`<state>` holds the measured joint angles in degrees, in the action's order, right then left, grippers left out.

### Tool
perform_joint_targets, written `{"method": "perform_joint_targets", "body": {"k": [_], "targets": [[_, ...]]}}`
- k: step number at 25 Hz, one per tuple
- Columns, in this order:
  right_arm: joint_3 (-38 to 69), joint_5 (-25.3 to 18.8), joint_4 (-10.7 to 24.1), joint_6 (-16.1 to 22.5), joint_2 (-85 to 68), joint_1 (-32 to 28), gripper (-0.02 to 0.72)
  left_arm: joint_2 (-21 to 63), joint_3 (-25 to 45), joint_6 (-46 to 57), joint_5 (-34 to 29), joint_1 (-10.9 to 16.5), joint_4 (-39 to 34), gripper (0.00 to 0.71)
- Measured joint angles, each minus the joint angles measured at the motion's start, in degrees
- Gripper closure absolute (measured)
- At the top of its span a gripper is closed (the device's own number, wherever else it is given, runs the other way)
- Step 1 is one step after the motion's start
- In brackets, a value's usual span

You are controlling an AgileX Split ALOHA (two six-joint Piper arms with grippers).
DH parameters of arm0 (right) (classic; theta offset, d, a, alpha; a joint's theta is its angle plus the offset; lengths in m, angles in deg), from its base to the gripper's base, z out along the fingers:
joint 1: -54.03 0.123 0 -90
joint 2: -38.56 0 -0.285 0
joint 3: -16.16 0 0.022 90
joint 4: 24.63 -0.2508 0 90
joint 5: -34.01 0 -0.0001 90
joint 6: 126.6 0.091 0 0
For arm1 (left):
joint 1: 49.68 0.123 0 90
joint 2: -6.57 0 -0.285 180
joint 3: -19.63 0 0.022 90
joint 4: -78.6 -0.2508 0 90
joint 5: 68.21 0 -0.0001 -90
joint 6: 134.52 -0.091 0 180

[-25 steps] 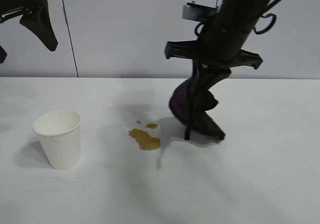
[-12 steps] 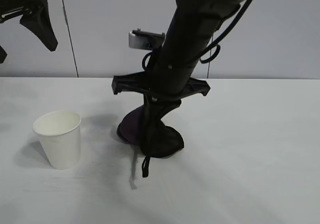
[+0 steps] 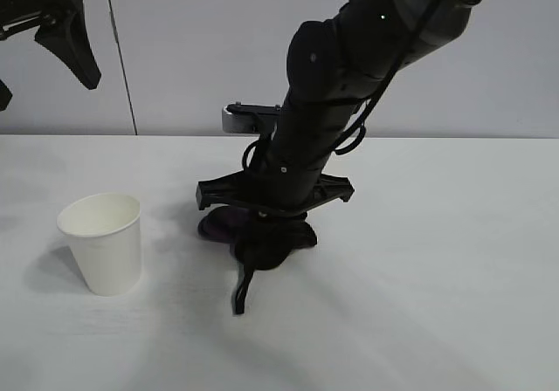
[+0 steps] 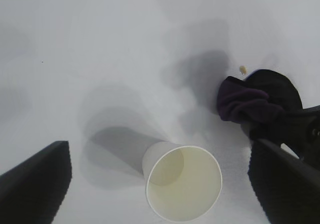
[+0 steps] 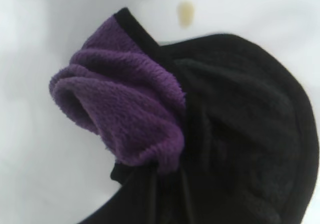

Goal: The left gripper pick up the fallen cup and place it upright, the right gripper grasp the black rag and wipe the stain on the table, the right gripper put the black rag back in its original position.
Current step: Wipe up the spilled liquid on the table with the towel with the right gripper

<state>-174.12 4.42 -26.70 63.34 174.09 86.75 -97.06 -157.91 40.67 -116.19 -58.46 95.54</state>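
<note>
Pressing down at the middle of the wide matte white table (image 3: pixel 454 304), the right gripper (image 3: pixel 266 243), a black two-fingered claw on a thick jointed arm, is clamped on the black rag (image 3: pixel 262 244), a soft black-and-purple cloth bundle lying against the tabletop; its thin tail strip trails toward the camera. Left of it stands the plain white paper cup (image 3: pixel 101 241), upright, apart from the rag. The left gripper (image 3: pixel 39 37), black with pointed fingers spread wide, hangs high at the far left, holding nothing.

Left wrist view: cup (image 4: pixel 182 188) upright between the spread fingers (image 4: pixel 35 184), rag (image 4: pixel 257 104) beyond, one amber droplet of the stain (image 4: pixel 242 69) just beside it.

Right wrist view: the rag (image 5: pixel 200 134) fills the frame, purple fold exposed; a droplet (image 5: pixel 186 12) lies just clear of its edge.
</note>
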Motion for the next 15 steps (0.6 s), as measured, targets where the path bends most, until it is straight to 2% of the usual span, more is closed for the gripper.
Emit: {"method": "perform_joint_targets", "body": {"k": [2,5,11,15], "targets": [[-2.76,-0.45,2.78,2.31,1.57,-0.4,0.675,0.0,0.0,0.0,0.0,0.0,0.0,0.017],[-7.54,-1.97,4.66,3.36,4.2,-1.36,0.675,0.0,0.0,0.0,0.0,0.0,0.0,0.017],[-14.74,-6.53,4.91,3.53,7.2,-2.66,0.675,0.0,0.0,0.0,0.0,0.0,0.0,0.017],[-15.95,-8.69,2.62,2.47,7.6,-2.66,0.675,0.0,0.0,0.0,0.0,0.0,0.0,0.017]]}}
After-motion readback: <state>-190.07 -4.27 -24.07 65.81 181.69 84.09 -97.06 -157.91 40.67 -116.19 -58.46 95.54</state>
